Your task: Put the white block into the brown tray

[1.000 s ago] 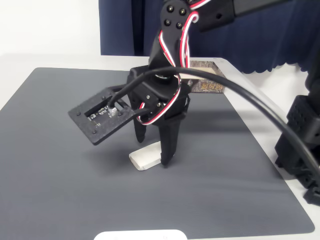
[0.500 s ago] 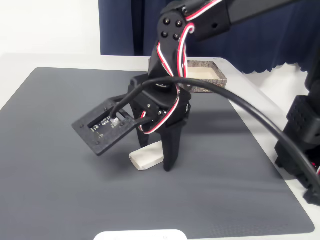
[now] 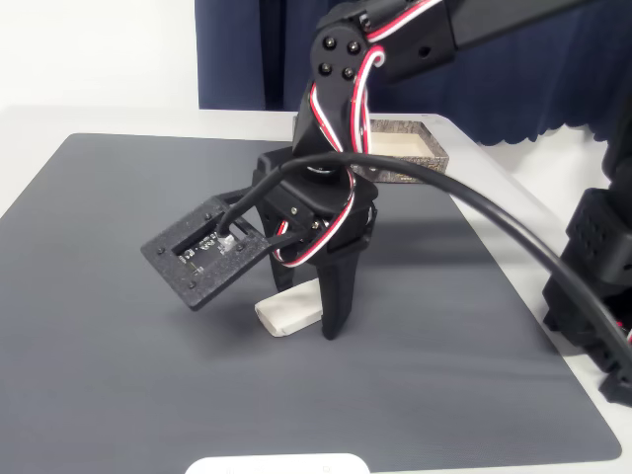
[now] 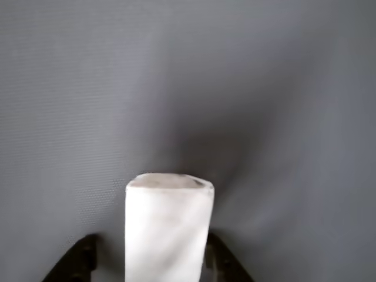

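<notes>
The white block (image 3: 284,315) lies flat on the dark grey mat, near its middle in the fixed view. My gripper (image 3: 308,310) stands over it, open, one finger on each side and the tips down at the mat. In the wrist view the white block (image 4: 168,226) runs up between my fingertips (image 4: 79,261); the right tip is against its edge and a small gap shows on the left. The brown tray (image 3: 433,158) sits at the mat's far edge, behind the arm, with its pale inside showing.
The grey mat (image 3: 118,346) covers most of the table. A wider white rounded shape (image 3: 276,463) pokes in at the bottom edge. A black printed structure (image 3: 592,286) stands off the mat on the right. A thick black cable (image 3: 494,212) arcs over the right side.
The arm has dropped a little and shifted, so more of the tray shows behind it. The gripper sits lower around the block, which has stayed where it was.
</notes>
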